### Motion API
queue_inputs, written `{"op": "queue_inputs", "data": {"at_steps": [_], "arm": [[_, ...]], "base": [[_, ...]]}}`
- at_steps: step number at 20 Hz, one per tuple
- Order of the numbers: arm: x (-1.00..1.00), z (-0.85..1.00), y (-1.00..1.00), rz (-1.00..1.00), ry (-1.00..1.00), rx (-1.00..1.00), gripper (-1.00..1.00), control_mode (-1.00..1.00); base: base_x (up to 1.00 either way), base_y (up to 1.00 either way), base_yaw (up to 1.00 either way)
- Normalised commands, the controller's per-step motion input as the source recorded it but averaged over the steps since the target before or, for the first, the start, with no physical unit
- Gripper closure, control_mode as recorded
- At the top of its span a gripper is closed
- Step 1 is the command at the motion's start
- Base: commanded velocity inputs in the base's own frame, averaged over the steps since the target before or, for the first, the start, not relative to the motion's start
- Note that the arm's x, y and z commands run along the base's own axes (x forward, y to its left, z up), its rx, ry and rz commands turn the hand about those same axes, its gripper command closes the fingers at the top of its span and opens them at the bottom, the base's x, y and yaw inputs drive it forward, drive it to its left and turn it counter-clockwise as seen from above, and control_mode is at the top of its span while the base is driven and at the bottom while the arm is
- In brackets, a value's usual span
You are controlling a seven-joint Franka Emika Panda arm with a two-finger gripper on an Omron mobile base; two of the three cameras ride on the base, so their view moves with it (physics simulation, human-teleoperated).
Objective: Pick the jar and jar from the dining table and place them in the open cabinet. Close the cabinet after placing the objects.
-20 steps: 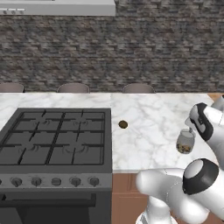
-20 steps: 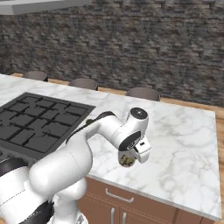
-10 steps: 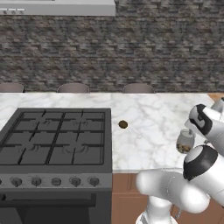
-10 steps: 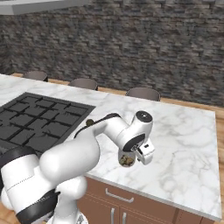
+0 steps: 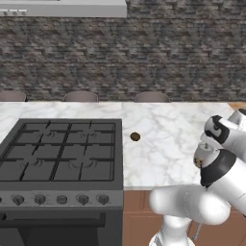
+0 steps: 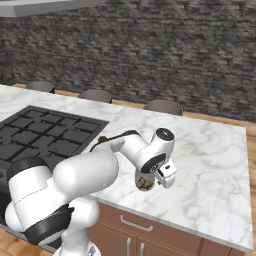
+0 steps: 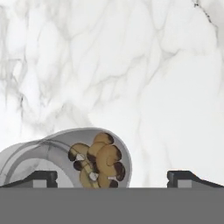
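The jar [image 7: 83, 159] with brown chunks stands upright on the marble bench [image 6: 210, 165], long axis vertical, near the bench's front edge; in the hand view its lidded top leans toward the lower left. Right over it hangs the pincer [image 7: 111, 178], fingertips [image 7: 41, 177] spread wide, the jar nearer the left one. Left of the jar sits a small brown lump [image 5: 135, 136], then the black hob [image 5: 62, 153].
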Motion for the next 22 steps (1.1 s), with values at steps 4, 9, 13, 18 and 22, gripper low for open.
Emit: {"op": "queue_inputs", "data": {"at_steps": [4, 9, 13, 18, 22], "arm": [[0.14, -0.14, -0.05, 0.02, 0.01, 0.00, -1.00, -1.00], [0.14, -0.14, -0.07, 0.02, 0.00, 0.00, -1.00, -1.00], [0.15, -0.13, -0.08, 0.02, 0.00, 0.00, -1.00, -1.00], [0.00, -0.26, -0.01, 0.04, 0.00, 0.00, -1.00, -1.00], [-0.29, -0.56, 0.06, 0.08, 0.00, -0.03, -1.00, -1.00]], "base": [[0.00, 0.00, 0.00], [0.00, 0.00, 0.00], [0.00, 0.00, 0.00], [0.00, 0.00, 0.00], [0.00, 0.00, 0.00]]}}
